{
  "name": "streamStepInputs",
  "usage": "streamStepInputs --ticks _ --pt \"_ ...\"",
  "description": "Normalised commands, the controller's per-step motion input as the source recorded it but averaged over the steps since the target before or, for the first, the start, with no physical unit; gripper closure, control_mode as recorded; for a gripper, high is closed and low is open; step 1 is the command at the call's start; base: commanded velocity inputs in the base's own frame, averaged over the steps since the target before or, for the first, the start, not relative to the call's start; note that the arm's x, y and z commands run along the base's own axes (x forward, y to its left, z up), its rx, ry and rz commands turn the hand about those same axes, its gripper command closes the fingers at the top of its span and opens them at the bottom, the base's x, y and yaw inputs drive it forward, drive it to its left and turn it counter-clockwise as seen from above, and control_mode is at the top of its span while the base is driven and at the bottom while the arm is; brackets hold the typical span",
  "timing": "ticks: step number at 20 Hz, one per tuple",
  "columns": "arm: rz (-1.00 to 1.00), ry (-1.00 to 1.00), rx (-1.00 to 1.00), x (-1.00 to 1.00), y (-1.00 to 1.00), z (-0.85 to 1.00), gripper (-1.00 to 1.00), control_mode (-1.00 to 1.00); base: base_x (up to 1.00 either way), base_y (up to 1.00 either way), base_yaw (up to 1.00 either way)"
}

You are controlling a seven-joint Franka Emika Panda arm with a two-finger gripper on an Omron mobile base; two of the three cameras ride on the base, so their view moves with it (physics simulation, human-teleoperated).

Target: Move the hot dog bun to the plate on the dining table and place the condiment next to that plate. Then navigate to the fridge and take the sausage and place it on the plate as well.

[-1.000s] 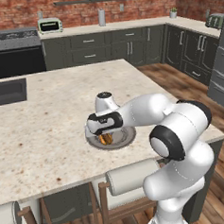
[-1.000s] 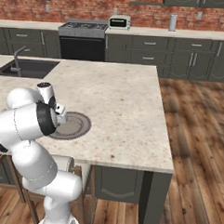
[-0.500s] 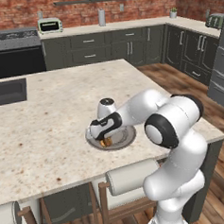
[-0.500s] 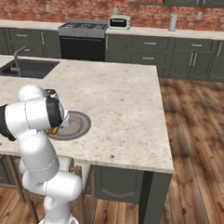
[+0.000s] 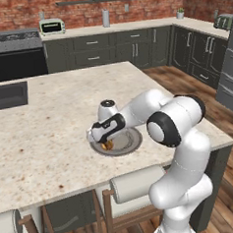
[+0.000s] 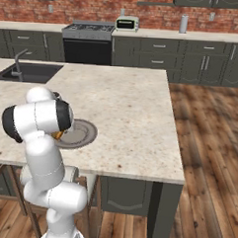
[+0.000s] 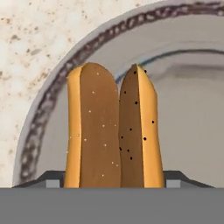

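Observation:
The hot dog bun (image 7: 111,131), golden and split lengthwise, is held near one end between my gripper's (image 7: 113,181) two dark fingertips (image 7: 49,180), which press its sides. It hangs low over the left part of the round grey plate (image 7: 39,127) with a dark patterned rim. In the left base view my gripper (image 5: 106,139) points down at the plate (image 5: 131,141) near the island's front edge, with the bun (image 5: 107,145) just below it. From the right base view the arm covers most of the hand; a bit of the bun (image 6: 57,135) peeks out beside the plate (image 6: 84,133).
The plate lies on a speckled stone island (image 5: 46,143). A sink (image 5: 7,94) is set into its far left. Stools (image 5: 138,183) stand along the front edge. A stove (image 6: 89,30) and a toaster oven (image 6: 127,24) are on the back counter.
My hand with the bun has sunk slightly toward the plate and the elbow has swung round. The jaws have kept the same width.

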Motion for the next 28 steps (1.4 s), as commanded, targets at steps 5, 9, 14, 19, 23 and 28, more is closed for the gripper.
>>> streamStepInputs --ticks 5,9,14,19,23,28 --pt "0.0 0.0 0.0 -0.23 -0.09 0.33 -1.0 -1.0 0.0 0.0 0.0" --pt "0.0 0.0 0.02 -0.11 -0.12 0.5 -1.0 -1.0 0.0 0.0 0.0" --pt "0.0 -0.05 0.03 -0.38 -0.21 0.67 -1.0 -1.0 0.0 0.0 0.0" --pt "0.0 -0.19 0.03 -1.0 -0.45 1.0 -1.0 -1.0 0.0 0.0 0.0" --pt "0.0 -0.09 0.0 -0.86 -0.29 1.0 -1.0 -1.0 0.0 0.0 0.0" --pt "0.0 0.0 0.0 -0.68 -0.51 0.91 -1.0 -1.0 0.0 0.0 0.0"
